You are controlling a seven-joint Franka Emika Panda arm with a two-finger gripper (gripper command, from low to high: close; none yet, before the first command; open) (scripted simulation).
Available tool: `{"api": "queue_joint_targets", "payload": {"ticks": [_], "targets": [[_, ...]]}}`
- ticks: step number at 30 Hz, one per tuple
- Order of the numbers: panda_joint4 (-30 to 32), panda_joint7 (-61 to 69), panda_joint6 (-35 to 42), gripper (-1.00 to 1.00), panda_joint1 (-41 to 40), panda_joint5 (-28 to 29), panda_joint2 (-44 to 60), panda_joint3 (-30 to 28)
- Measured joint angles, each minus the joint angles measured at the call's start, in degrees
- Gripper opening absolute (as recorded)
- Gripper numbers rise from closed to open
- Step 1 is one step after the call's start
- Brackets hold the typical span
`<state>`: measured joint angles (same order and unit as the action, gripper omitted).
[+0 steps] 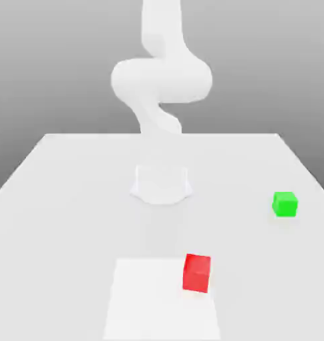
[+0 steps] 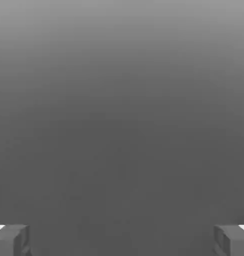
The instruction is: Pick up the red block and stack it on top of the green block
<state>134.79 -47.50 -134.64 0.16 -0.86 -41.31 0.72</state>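
Observation:
The red block rests on the white table near the front, a little toward the exterior view's right. The green block sits farther back, near the table's edge on the exterior view's right, well apart from the red one. In the hand view my gripper is open. Its two grey fingertips stand far apart with nothing between them, and plain grey background lies beyond.
The white arm rises from its base at the middle of the table and leaves the picture at the top. A brighter white square patch lies on the table front, and the red block stands on its edge.

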Motion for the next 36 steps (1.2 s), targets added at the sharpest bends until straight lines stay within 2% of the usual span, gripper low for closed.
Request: {"api": "queue_joint_targets", "payload": {"ticks": [11,18,21,25,26,32,36], "targets": [[14.8,-9.8,-14.7,0.0,0.8,-2.6,23.6,5.2],[24.1,-18.7,-23.8,0.0,1.6,-0.2,38.4,8.1],[24.9,-21.8,-28.7,0.0,1.8,2.7,44.7,7.6],[23.8,-25.0,-35.7,0.0,4.5,6.8,53.1,4.0],[23.6,-25.4,-36.9,-1.0,5.1,7.3,54.5,3.2],[23.5,-25.8,-37.6,-1.0,5.4,7.8,55.3,2.9],[24.4,-23.6,-32.8,-1.0,4.1,4.9,49.6,4.9]]}}
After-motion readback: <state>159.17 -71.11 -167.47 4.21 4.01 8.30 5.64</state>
